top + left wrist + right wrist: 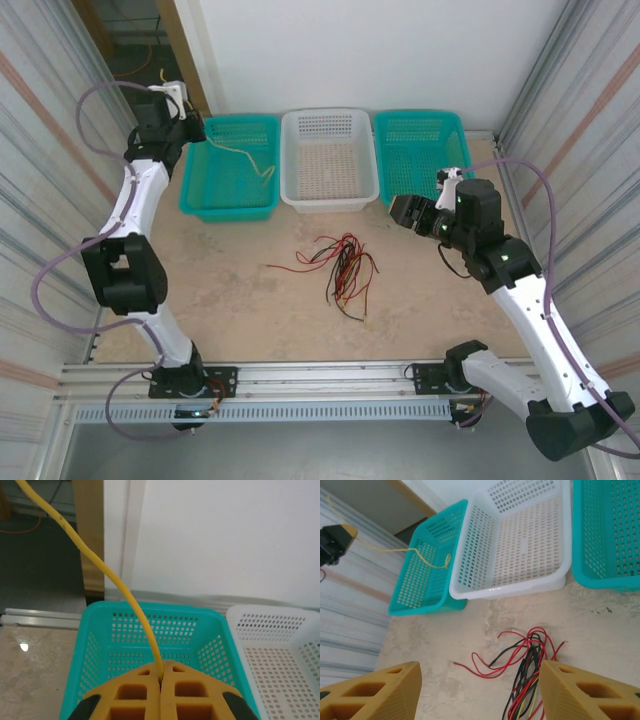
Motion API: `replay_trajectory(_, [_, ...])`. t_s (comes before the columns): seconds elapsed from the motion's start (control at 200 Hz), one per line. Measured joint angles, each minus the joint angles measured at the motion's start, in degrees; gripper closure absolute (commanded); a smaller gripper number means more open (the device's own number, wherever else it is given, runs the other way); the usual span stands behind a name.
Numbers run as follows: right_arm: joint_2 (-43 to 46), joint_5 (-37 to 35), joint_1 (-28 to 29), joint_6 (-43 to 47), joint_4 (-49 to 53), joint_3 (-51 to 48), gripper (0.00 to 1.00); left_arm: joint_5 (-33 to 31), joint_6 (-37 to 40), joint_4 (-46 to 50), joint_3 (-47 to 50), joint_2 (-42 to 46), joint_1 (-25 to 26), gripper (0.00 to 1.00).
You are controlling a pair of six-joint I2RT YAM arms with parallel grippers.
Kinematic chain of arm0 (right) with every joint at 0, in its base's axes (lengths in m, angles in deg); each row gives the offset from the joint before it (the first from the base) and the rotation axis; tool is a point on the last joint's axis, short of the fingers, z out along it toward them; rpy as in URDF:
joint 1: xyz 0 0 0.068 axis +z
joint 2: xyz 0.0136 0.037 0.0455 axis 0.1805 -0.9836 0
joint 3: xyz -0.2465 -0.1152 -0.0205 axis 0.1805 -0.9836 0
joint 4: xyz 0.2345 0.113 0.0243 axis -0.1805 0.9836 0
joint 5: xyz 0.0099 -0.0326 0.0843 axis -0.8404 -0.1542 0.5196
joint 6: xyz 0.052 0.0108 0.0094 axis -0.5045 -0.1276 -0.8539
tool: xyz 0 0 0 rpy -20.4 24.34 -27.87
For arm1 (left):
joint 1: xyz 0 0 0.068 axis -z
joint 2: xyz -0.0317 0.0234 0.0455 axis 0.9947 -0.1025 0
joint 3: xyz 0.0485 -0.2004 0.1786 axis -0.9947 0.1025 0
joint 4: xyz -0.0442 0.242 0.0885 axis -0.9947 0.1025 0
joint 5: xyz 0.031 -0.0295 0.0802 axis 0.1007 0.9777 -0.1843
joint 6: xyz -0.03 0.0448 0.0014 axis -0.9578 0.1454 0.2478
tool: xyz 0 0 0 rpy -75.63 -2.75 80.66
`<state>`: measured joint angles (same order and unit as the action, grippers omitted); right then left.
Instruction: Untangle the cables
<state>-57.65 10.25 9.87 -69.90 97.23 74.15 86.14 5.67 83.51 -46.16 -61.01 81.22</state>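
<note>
Clamped in shut left jaws: yellow cable (pixel 125 592), cropped at left wrist frame's top edge. Seen from top: trailing from those jaws into left teal basket (pixel 228 168), faint. Ahead of, between open, empty right jaws: red-black-yellow tangle (pixel 525 675) on worktop (pixel 250 300), near end cropped at right wrist, whole from top.

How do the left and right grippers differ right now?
The left gripper has its jaws shut on a yellow cable; the right gripper has open jaws, holding nothing. The left gripper is by the left teal basket, its cable trailing inside; the right gripper faces the red and black tangle on the table. Both have orange-yellow fingers.
</note>
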Motion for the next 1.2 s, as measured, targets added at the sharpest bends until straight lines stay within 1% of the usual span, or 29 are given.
replay_trajectory(0.055, [0.0, 0.0, 0.02, 0.0, -0.02, 0.0, 0.38, 0.52, 0.22, 0.63, -0.02, -1.22, 0.0, 0.84])
replay_trajectory(0.11, [0.0, 0.0, 0.02, 0.0, -0.02, 0.0, 0.38, 1.11, 0.39, 1.55, -0.07, -2.45, 0.0, 0.76])
replay_trajectory(0.14, [0.0, 0.0, 0.04, 0.0, -0.02, 0.0, 0.38, 1.4, 0.5, 2.01, -0.15, -3.08, 0.02, 0.7])
replay_trajectory(0.18, [0.0, 0.0, 0.07, 0.0, -0.02, 0.0, 0.38, 1.77, 0.81, 2.78, -0.42, -3.93, 0.07, 0.59])
replay_trajectory(0.225, [0.0, 0.0, 0.07, 0.0, 0.0, 0.0, 0.38, 2.03, 1.62, 3.58, -0.85, -4.87, 0.17, 0.51])
replay_trajectory(0.281, [0.0, -0.02, 0.11, 0.0, 0.0, 0.0, 0.38, 2.32, 1.66, 4.37, -1.2, -5.55, 0.31, 0.46])
replay_trajectory(0.441, [0.0, -0.04, 0.31, -0.02, 0.0, 0.0, 0.38, 2.8, 2.36, 5.73, -1.4, -5.64, 0.5, 0.35])
replay_trajectory(0.601, [-0.11, -0.07, 1.11, -0.04, -0.04, -0.24, 0.38, 2.75, 2.4, 6.4, -1.4, -4.74, 0.5, 0.34])
replay_trajectory(0.716, [-0.83, -0.31, 2.19, -0.04, -0.15, -0.26, 0.38, 2.49, 1.97, 6.73, -0.63, -1.88, 0.5, 0.36])
replay_trajectory(0.812, [-1.38, -0.81, 3.34, -0.07, -0.22, -0.33, 0.36, 1.49, 0.24, 5.95, 2.95, 3.93, 0.83, 0.4])
replay_trajectory(0.927, [-1.9, -2.47, 5.07, -0.26, -0.22, -0.85, 0.35, 0.33, -2.64, 5.25, 8.48, 12.7, 2.14, 0.4])
replay_trajectory(0.997, [-2.8, -3.65, 6.08, -0.42, -0.22, -1.44, 0.36, 0.2, -4.28, 5.66, 11.47, 17.84, 4.28, 0.44])
replay_trajectory(1.057, [-4.04, -4.48, 6.82, -0.59, -0.42, -2.4, 0.36, 0.13, -5.27, 5.6, 14.32, 21.51, 6.97, 0.44])
replay_trajectory(1.127, [-5.75, -5.2, 7.67, -1.36, -0.96, -4.55, 0.36, -0.26, -6.14, 5.88, 18.91, 25.79, 11.8, 0.43])
replay_trajectory(1.197, [-7.5, -5.44, 8.57, -2.23, -2.01, -7.37, 0.38, -0.92, -6.32, 6.4, 24.15, 29.42, 18.12, 0.42])
